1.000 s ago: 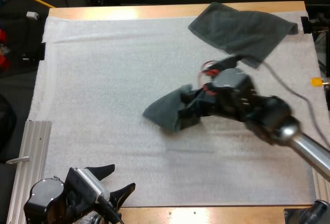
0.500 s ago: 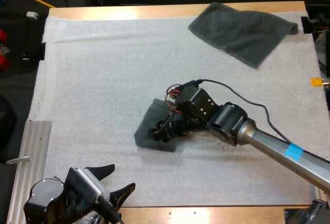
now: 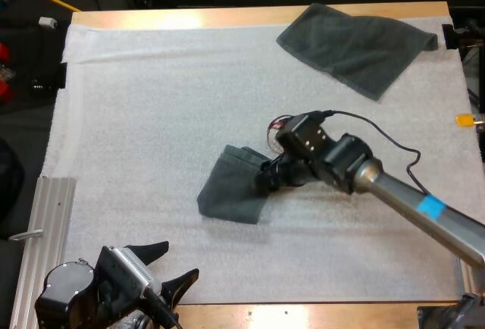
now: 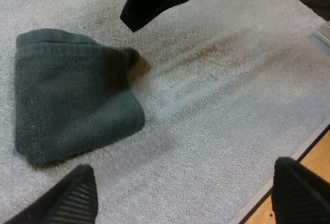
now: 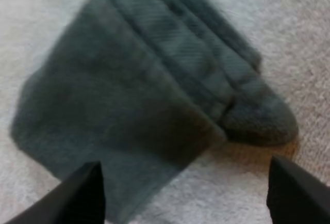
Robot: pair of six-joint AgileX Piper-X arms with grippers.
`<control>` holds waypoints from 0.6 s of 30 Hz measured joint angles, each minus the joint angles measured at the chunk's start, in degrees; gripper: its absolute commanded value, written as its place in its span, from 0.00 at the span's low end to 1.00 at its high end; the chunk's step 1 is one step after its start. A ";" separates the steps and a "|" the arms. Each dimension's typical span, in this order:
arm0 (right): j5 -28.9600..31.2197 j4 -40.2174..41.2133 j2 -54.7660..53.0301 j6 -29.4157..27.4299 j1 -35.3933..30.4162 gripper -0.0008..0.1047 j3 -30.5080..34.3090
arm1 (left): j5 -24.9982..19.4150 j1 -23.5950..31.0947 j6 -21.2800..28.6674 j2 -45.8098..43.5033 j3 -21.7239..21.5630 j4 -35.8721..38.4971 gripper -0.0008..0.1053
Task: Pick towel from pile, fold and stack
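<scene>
Presently the folded towel point(image 3: 229, 195) lies flat near the middle of the mat point(image 3: 151, 101), just ahead of the right gripper point(image 3: 267, 177), whose jaws stand spread and clear of the cloth, with the thick rolled edge turned toward them. The left gripper point(image 3: 178, 261) sits at the near edge of the surface, jaws likewise spread on nothing. The loose towel point(image 3: 356, 45) lies well apart at the far right corner, so the right arm appears the nearer for fetching it.
</scene>
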 measured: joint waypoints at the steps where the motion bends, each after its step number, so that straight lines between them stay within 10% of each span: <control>1: -0.58 0.00 0.79 -0.01 -0.37 0.61 0.00 | 0.00 0.00 0.00 0.00 0.00 0.00 0.66; 18: -4.31 -7.78 9.89 0.19 -0.37 0.49 0.00 | 0.00 0.00 0.00 0.00 0.00 0.00 0.66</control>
